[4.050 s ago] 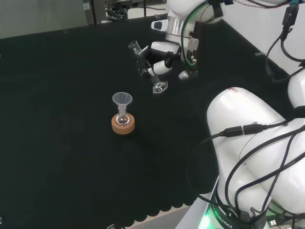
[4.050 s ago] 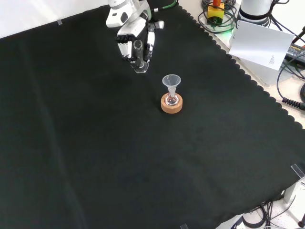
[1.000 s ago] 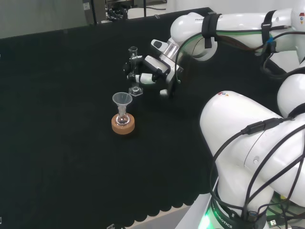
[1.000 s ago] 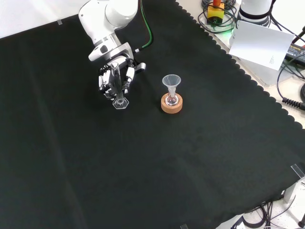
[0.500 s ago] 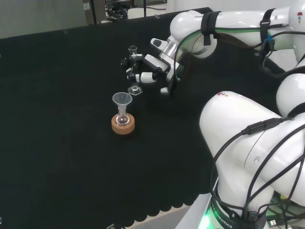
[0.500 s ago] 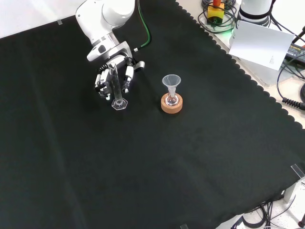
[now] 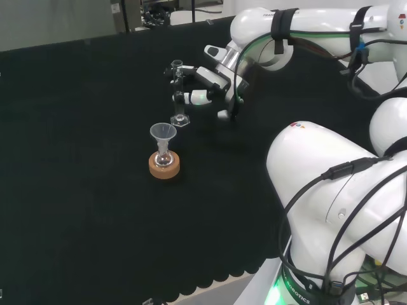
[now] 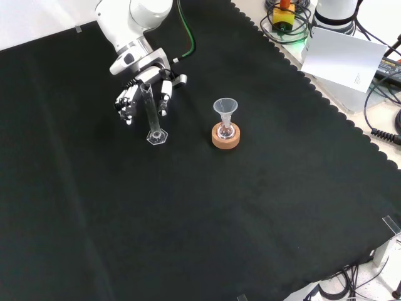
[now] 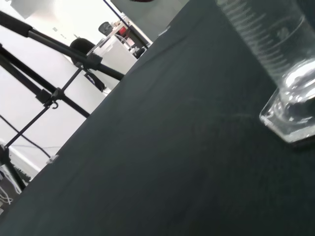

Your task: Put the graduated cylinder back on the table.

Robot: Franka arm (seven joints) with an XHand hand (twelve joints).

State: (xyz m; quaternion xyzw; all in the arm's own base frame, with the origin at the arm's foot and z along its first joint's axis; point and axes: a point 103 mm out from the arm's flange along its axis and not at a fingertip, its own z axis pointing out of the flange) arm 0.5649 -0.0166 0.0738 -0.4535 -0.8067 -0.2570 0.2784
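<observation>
The clear graduated cylinder [image 8: 153, 116] stands upright on the black cloth, its hexagonal foot flat on the bench. In the head view the cylinder [image 7: 179, 96] rises just left of the hand [image 7: 205, 87]. The hand [image 8: 143, 94] sits behind the cylinder's upper part in the front view. Its fingers are spread and relaxed on either side of the tube, not curled round it. Close up in the wrist view, the cylinder [image 9: 268, 42] shows its printed scale, and its foot rests on the cloth.
A small flask with a clear funnel [image 8: 225, 108] sits on a cork ring [image 8: 225, 138] to the cylinder's right in the front view, and nearer the camera in the head view [image 7: 164, 165]. The arm's white links [image 7: 337, 190] stand at the head view's right. A white sheet [image 8: 341, 59] and cables lie off the cloth.
The hand carried the cylinder across the cloth and set it down upright. Over the last second its fingers uncurled and the hand drew back and up, leaving the cylinder standing.
</observation>
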